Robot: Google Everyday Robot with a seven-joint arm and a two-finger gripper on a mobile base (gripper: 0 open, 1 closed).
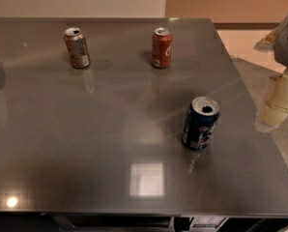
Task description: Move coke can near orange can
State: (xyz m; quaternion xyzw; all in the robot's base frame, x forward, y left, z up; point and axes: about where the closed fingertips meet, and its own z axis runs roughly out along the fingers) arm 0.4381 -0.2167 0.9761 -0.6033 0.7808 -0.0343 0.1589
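Three soda cans stand upright on a glossy dark grey desk (86, 144), each well apart from the others. The coke can (161, 48), red with white script and a silver top, sits toward the back of the desk, a little right of centre. The orange can (77, 48), bronze-toned with a pale label panel, stands in the same back row, off to the left of the coke can, with a wide stretch of bare desk between the two. A dark blue can (200, 123), its mouth open, stands nearer the camera and to the right of both.

The robot's tool (278, 105) shows only in part at the far right edge of the view as pale, cream-coloured segments below a grey housing, out past the desk's right rim. It touches nothing and holds nothing that can be seen; whether it is set wide or narrow cannot be told from this view. The coke can lies well away from the tool, up and to its left, farther back on the desk. The blue can stands closer to the tool than the coke can does.

A bright square of reflected light marks the desk's front centre, and a small glint sits near its front left corner.
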